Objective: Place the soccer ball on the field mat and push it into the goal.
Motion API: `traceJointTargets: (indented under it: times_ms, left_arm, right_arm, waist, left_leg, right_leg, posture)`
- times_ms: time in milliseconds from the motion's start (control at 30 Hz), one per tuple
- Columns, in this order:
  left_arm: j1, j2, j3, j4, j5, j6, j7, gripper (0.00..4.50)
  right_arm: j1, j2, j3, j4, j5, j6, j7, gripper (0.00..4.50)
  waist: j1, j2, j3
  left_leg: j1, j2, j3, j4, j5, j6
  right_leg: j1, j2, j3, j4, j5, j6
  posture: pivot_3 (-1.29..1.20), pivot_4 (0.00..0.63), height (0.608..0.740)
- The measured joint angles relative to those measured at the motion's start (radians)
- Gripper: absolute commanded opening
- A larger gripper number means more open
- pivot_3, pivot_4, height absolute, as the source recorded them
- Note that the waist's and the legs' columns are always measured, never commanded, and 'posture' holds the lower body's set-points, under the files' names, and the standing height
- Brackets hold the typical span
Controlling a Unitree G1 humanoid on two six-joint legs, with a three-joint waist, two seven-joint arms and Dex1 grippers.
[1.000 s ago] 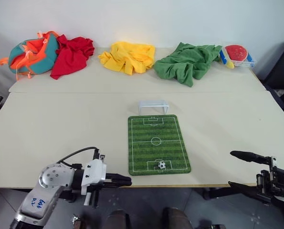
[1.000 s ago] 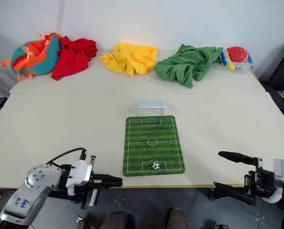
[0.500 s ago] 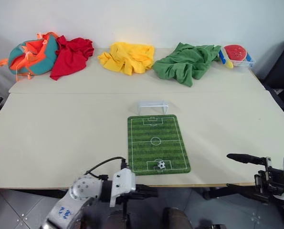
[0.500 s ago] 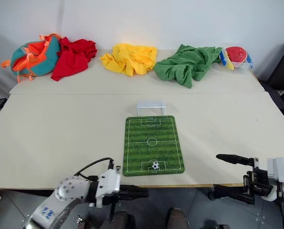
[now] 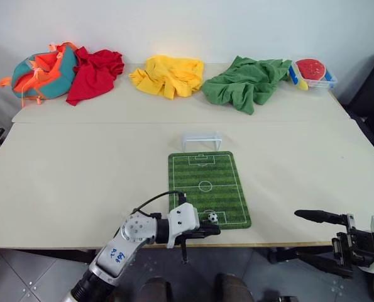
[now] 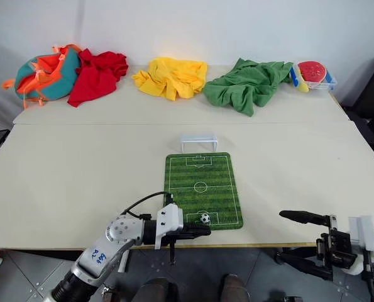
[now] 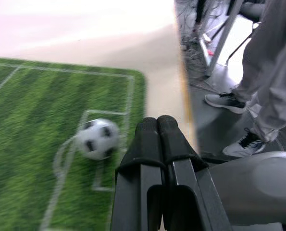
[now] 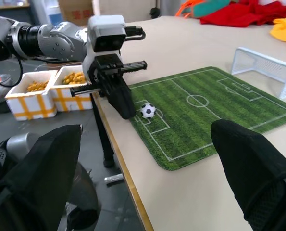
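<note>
Now soccer ball [image 5: 212, 218] resting on field mat [image 5: 205, 187], at its near end, goal [image 5: 202, 141] beyond far end. Left tool [image 5: 215, 230] pressed together, tips just beside ball at bench [image 5: 73, 170] edge. Right tool [image 5: 312, 236] spread wide, empty, well apart.

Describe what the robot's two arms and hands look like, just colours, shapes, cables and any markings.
The left arm is silver-grey with blue handwritten marks, a round joint, a white block and a looping black cable. The left hand has two slim black fingers. The right hand has long black fingers on a black and white body.
</note>
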Motion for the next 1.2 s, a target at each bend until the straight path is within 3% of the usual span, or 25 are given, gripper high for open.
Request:
traceJointTargets:
  times_ms: [267, 433, 533, 733, 867, 967, 1067, 1200]
  left_arm:
    - [-0.116, -0.092, 0.011, 0.184, 0.049, -0.078, 0.061, 0.02]
    - [-0.248, -0.155, 0.084, 0.386, 0.09, -0.21, 0.162, 0.02]
    - [-0.253, -0.149, 0.141, 0.386, 0.061, -0.279, 0.146, 0.02]
    - [-0.166, -0.035, 0.296, 0.255, -0.107, -0.293, 0.047, 0.02]
    - [-0.141, 0.188, 0.484, 0.18, -0.202, -0.219, -0.016, 0.02]
    - [-0.122, 0.298, 0.594, 0.151, -0.248, -0.158, -0.029, 0.02]
    - [0.004, 0.39, 0.68, 0.156, -0.256, -0.124, -0.064, 0.02]
    - [0.207, 0.399, 0.769, 0.18, -0.243, -0.144, -0.073, 0.02]
  right_arm:
    - [0.036, 0.093, -0.031, -0.02, -0.014, -0.038, -0.035, 4.5]
    - [-0.034, 0.24, -0.064, -0.021, -0.068, -0.098, -0.255, 4.5]
    - [-0.036, 0.262, -0.066, -0.023, -0.104, -0.124, -0.32, 4.5]
    - [-0.035, 0.272, -0.057, -0.036, -0.115, -0.128, -0.353, 4.5]
    - [-0.066, 0.273, -0.043, -0.004, -0.114, -0.133, -0.341, 4.5]
    - [-0.131, 0.265, -0.025, 0.051, -0.114, -0.139, -0.305, 4.5]
    - [-0.201, 0.231, -0.024, 0.116, -0.113, -0.147, -0.256, 4.5]
    - [-0.31, 0.208, -0.014, 0.215, -0.113, -0.152, -0.199, 4.5]
  waist:
    - [-0.002, 0.0, 0.0]
    - [-0.004, 0.001, 0.0]
    - [-0.005, 0.001, 0.0]
    - [-0.006, 0.001, 0.0]
    - [-0.009, 0.0, 0.0]
    - [-0.01, 0.001, 0.0]
    - [-0.014, 0.002, 0.0]
    - [-0.029, 0.001, 0.001]
  left_leg:
    - [0.0, 0.0, 0.0, 0.0, 0.0, 0.0]
    - [0.0, 0.0, 0.002, 0.001, 0.0, 0.0]
    - [0.0, 0.0, 0.002, -0.002, 0.0, 0.0]
    - [-0.001, 0.0, 0.002, -0.002, 0.0, 0.0]
    - [0.0, 0.001, 0.002, -0.002, 0.0, 0.0]
    - [0.0, 0.001, 0.002, -0.001, 0.0, 0.001]
    - [0.0, 0.001, 0.002, -0.004, -0.001, 0.0]
    - [0.0, 0.001, 0.003, -0.006, -0.001, 0.0]
  right_leg:
    - [0.0, 0.0, 0.0, 0.0, 0.0, 0.001]
    - [-0.001, -0.001, 0.0, 0.0, 0.001, 0.002]
    - [-0.001, 0.0, -0.001, 0.003, 0.001, 0.002]
    - [-0.002, 0.0, -0.001, 0.001, 0.001, 0.002]
    - [-0.001, 0.0, -0.001, 0.002, 0.001, 0.002]
    - [0.0, 0.0, -0.001, 0.002, 0.001, 0.002]
    - [-0.002, 0.0, -0.001, 0.002, 0.001, 0.001]
    - [-0.002, 0.0, -0.002, 0.001, 0.001, 0.001]
  posture:
    - [0.0, 0.15, 0.74]
    - [0.0, 0.15, 0.74]
    - [0.0, 0.15, 0.74]
    - [0.0, 0.15, 0.74]
    - [0.0, 0.15, 0.74]
    - [0.0, 0.15, 0.74]
    - [0.0, 0.15, 0.74]
    - [0.0, 0.15, 0.74]
